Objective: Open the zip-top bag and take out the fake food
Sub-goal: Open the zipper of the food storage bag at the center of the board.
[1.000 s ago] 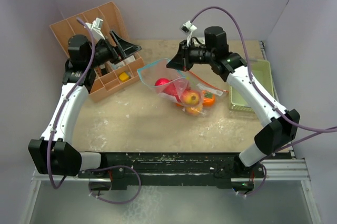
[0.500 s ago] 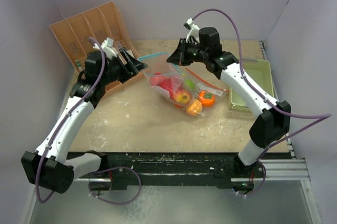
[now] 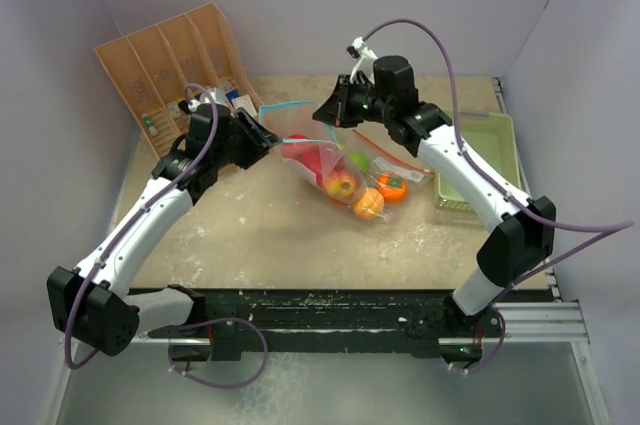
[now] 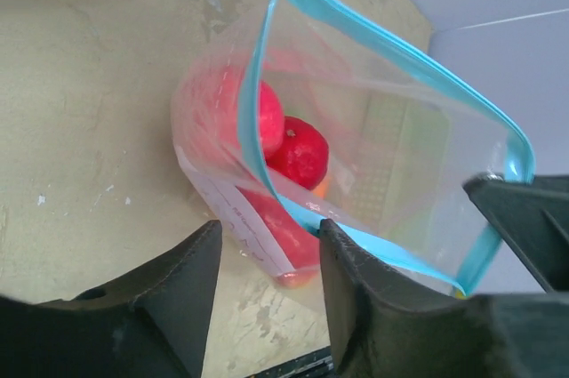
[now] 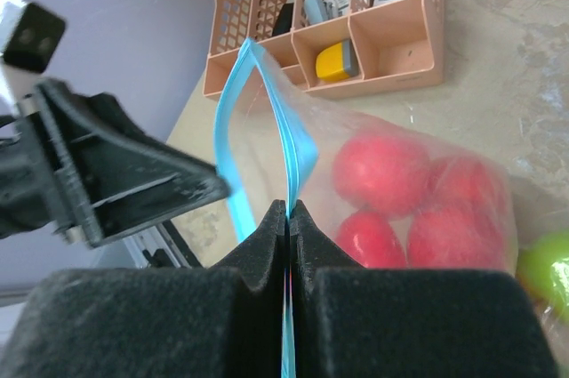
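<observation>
Bag [image 5: 404, 133] rim pinched tight in the closed right gripper [image 5: 288, 210].
Left gripper [image 4: 269, 232] jaws set apart at the near rim, nothing clamped.

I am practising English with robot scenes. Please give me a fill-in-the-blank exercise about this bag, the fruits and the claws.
1. The right claw is shut on the ___ zip rim of the bag.
2. The red fruits lie ___ the bag.
3. The green tray is on the robot's ___ side.
Missing words: blue; inside; right.

Beyond the left gripper [image 4: 267, 231], the blue rim [image 4: 253, 102] of the clear zip-top plastic bag [image 4: 400, 129] partly hides red glossy toy fruits [image 4: 300, 151]; finger-to-rim contact indeterminate.
</observation>
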Controlling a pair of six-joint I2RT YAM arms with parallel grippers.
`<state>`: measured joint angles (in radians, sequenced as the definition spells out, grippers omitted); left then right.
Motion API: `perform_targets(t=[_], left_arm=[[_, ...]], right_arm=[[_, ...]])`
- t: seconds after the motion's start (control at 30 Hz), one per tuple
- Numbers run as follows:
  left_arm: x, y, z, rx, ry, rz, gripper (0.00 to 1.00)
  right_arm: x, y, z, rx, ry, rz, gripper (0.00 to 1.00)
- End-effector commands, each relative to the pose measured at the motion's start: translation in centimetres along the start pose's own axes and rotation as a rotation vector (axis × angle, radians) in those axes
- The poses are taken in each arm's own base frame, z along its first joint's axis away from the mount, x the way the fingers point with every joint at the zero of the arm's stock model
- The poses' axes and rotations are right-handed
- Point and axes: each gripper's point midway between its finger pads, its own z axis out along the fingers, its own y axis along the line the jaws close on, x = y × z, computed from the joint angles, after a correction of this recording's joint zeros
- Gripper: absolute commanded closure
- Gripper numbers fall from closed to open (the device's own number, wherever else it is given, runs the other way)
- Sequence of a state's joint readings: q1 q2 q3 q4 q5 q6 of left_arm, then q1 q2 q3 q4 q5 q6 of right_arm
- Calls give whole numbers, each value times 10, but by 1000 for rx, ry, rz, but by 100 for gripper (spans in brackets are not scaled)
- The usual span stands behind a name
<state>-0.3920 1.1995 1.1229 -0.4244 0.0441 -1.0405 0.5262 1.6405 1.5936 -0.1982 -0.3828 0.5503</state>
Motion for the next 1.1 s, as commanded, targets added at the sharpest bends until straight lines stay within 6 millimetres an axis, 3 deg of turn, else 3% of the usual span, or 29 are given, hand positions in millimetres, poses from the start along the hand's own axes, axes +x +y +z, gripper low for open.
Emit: perform_targets(t=[0.0, 0.07, 0.17, 0.3, 0.53, 0.63, 0.7, 0.8, 0.93, 1.0, 1.07], left_arm=[[-11, -19, 8, 55, -38, -25, 61], [-9, -23, 11, 84, -26, -24, 84], [-10, -28, 8, 98, -26, -19, 100], [-29, -38, -14, 95, -91, 41, 100], [-69, -55, -60, 12, -195, 231, 100], [-82, -52, -68, -57, -217, 315, 100], [-83, -40, -65, -131, -202, 363, 100], [-72, -20, -50, -216, -114, 415, 100], [-34, 3, -14, -220, 33, 410, 100], [-16, 12, 0, -220, 66, 403, 100], [2, 24, 13, -250, 104, 410, 100]], right_arm=[[-25, 29, -29, -50, -111, -38, 100], [-25, 29, -32, -41, -112, -36, 100], [-28, 31, -34, -43, -119, -39, 100], [-30, 42, -31, -78, -116, -46, 100], [-8, 97, -9, -213, -40, -97, 100], [-1, 101, -5, -240, -20, -93, 100], [12, 101, -5, -269, 10, -68, 100], [31, 74, -3, -230, 28, -16, 100], [65, 32, 0, -134, 85, 24, 100], [80, 14, -1, -90, 121, 30, 86], [91, -5, -4, -18, 157, 14, 63]])
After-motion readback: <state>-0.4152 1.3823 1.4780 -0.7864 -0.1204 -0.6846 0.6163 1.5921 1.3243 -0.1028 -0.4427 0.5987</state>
